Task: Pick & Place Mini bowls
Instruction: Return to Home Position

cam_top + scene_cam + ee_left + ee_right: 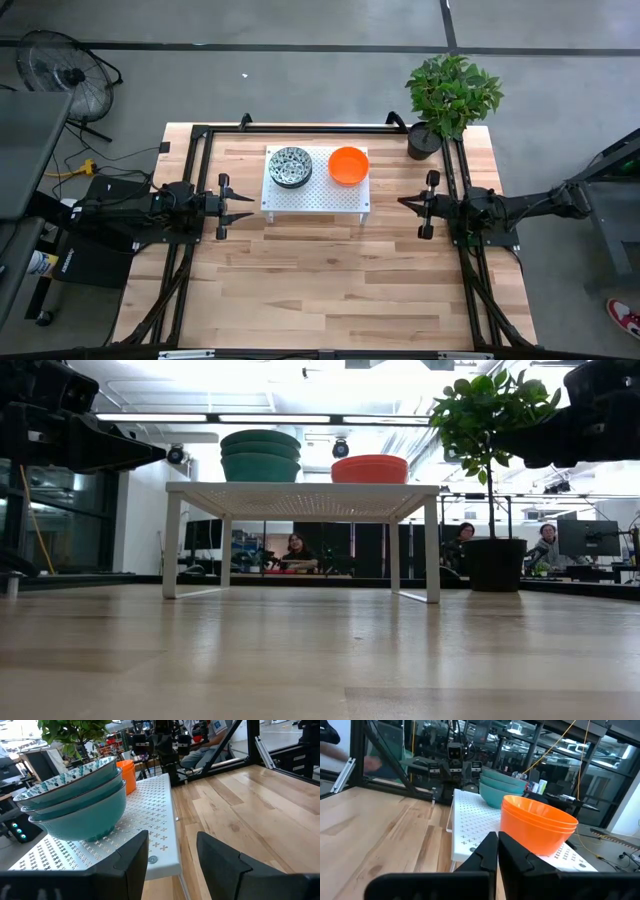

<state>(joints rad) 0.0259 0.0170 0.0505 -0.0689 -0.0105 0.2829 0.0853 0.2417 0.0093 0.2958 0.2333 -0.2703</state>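
The nearest stretch of the wooden table lay bare from the 6 o'clock edge up to the arms. Farther in, the left gripper hung above the wood at 8 o'clock from the white perforated shelf, pointing toward it. Its fingers were spread apart and released, with nothing between them. Opposite, at 4 o'clock from the shelf, the right gripper faced inward, its fingers clenched almost together on nothing. Both grippers stood clear of the shelf and of the bowls. The shelf sat between them on its four legs, toward the table's 12 o'clock side. On its top, in the 10 o'clock part, stood the patterned bowls, three nested in one upright stack, teal outside and speckled inside. In the 2 o'clock part stood the orange bowls, three nested likewise, near the patterned stack but not touching it. Beyond, at 2 o'clock from the shelf, the black plant pot held a leafy green plant at the table's far corner. Off the table at 10 o'clock a floor fan rested. Farthest off, seen under the shelf in the low view, one person sat at a desk.
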